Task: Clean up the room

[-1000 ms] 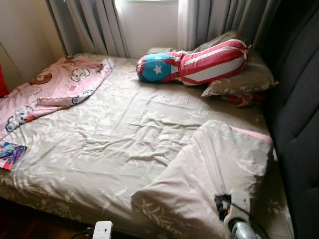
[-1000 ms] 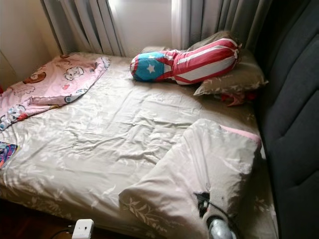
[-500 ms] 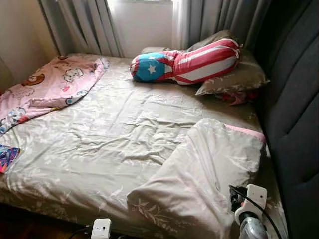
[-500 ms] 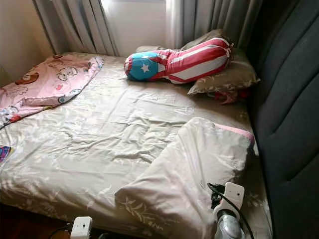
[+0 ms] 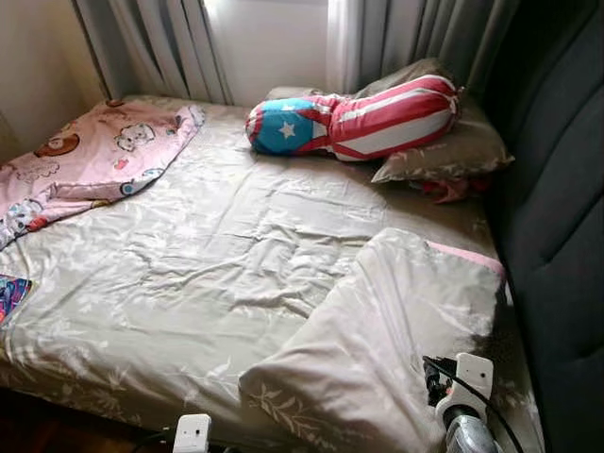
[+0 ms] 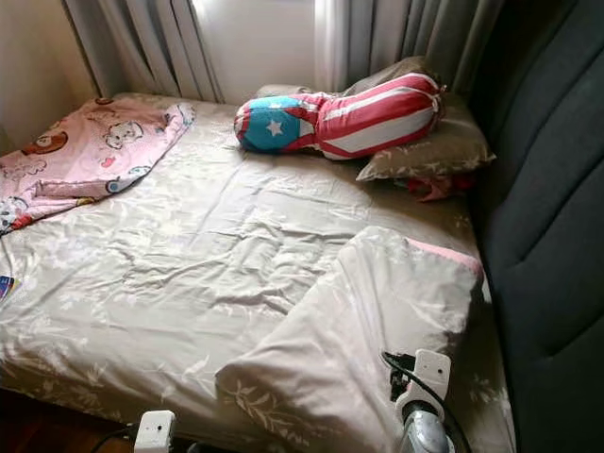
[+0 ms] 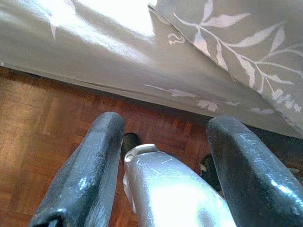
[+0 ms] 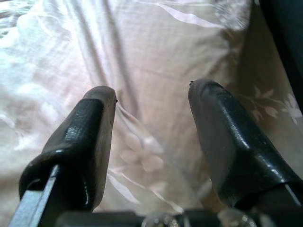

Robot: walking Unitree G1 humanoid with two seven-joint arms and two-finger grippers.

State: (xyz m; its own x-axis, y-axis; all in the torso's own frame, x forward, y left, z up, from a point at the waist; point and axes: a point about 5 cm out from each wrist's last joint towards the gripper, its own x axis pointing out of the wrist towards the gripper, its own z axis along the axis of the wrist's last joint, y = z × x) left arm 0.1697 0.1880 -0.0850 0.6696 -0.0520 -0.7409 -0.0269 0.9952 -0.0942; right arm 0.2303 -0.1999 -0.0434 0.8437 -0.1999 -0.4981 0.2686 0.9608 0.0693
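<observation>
A pale floral pillow (image 5: 396, 321) with a pink edge lies askew on the bed's near right corner. My right gripper (image 8: 151, 94) hovers open just above its fabric, with nothing between the fingers (image 8: 85, 137); its wrist (image 5: 460, 392) shows at the pillow's near right edge. A crumpled pink cartoon blanket (image 5: 90, 160) lies on the far left of the bed. A red, white and blue flag bolster (image 5: 354, 123) rests on a beige pillow (image 5: 444, 151) by the curtains. My left gripper (image 7: 165, 127) hangs open beside the bed edge, over the wooden floor (image 7: 42, 118).
The bed's beige floral sheet (image 5: 217, 255) is wrinkled. A dark padded headboard (image 5: 557, 226) runs along the right side. Grey curtains (image 5: 170, 47) hang at the far end. A colourful book corner (image 5: 11, 294) sits at the bed's left edge. Something red (image 5: 444, 189) peeks from under the beige pillow.
My right wrist has slid off the top of the pale pillow toward its right edge, nearer the headboard. The head camera has shifted slightly. The left arm stays low.
</observation>
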